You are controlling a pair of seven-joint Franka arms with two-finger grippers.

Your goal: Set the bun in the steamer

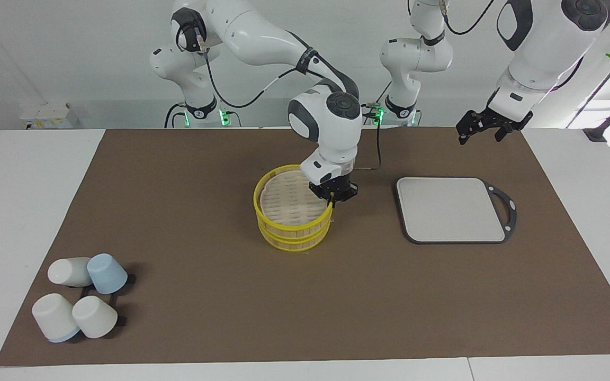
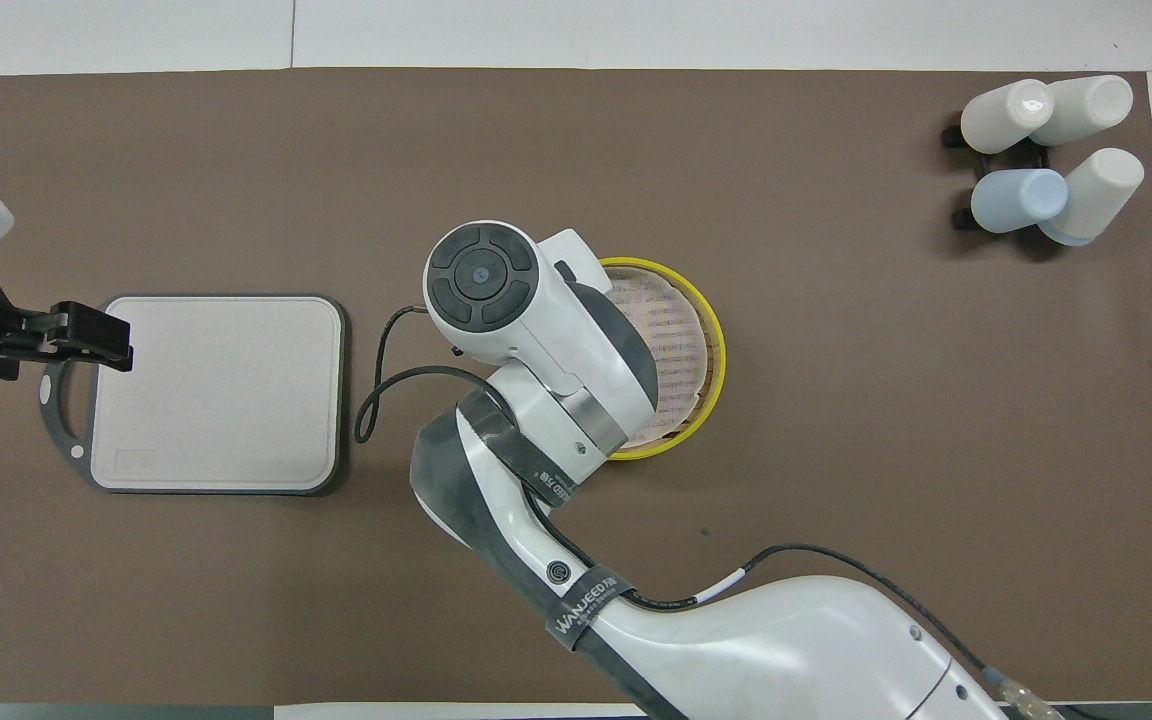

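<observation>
The steamer [image 1: 289,203] stands in the middle of the brown mat, a yellow-rimmed round basket in two tiers with a pale woven top. It also shows in the overhead view [image 2: 684,345], half covered by the right arm. My right gripper [image 1: 332,200] is down at the steamer's top rim, on the side toward the left arm's end of the table. In the overhead view its own arm hides it. The bun is hidden or out of view. My left gripper [image 1: 482,129] is open and empty and waits in the air over the mat's edge, by the grey board's handle [image 2: 54,400].
A grey rectangular board [image 1: 450,209] with a black handle lies beside the steamer toward the left arm's end. Several white and pale blue cups [image 1: 106,273] lie on a black rack at the mat's corner farthest from the robots, toward the right arm's end.
</observation>
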